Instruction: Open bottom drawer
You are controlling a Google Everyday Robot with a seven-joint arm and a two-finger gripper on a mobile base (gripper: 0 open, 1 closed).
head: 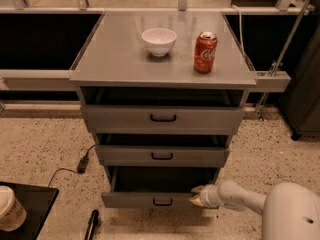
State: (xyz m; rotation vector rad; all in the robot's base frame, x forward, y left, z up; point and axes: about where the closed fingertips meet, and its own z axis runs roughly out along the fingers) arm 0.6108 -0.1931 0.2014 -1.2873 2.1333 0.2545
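The claw (196, 195) sits low and near, at the right end of the bottom drawer (145, 200), touching its front edge. I can't tell whether it is clenched or released. The arm (240, 198) reaches in from the near right.

The grey cabinet (89, 115) has three drawers, and the lowest one stands part-way out towards us. Its front runs left to right. Its small black handle (162, 202) lies left of the claw, so I'd judge the pull has to come straight towards the near side.

On the tabletop (112, 59) a red can (205, 52) shows white Coca-Cola script, with a white bowl (159, 40) to its left.
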